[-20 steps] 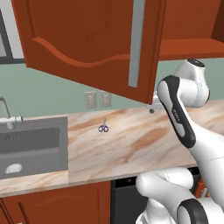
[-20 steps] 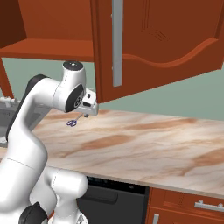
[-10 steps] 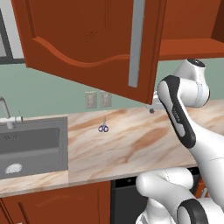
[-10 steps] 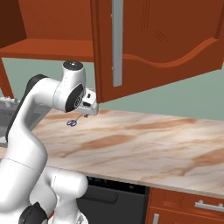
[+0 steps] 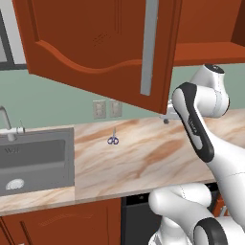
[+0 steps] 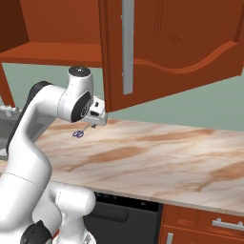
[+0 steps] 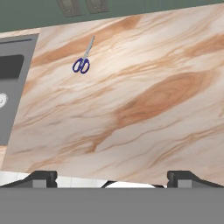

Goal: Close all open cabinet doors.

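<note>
Cabinet door ajar, handle apparently vertical.

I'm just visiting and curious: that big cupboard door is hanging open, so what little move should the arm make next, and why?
Probably raise the open gripper toward the swung-open reddish-brown wooden cabinet door. The gripper sits below the door's lower edge, empty, facing the marbled counter, so it must get beside the panel before pushing it shut.

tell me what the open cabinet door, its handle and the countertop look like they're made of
Cabinet door: looks like reddish-brown wood with a glossy finish, with an arched raised panel. Handle: plain silver bar, probably brushed metal. Countertop: beige with brown veins and a smooth sheen, seemingly marble or a stone-look laminate.
</note>
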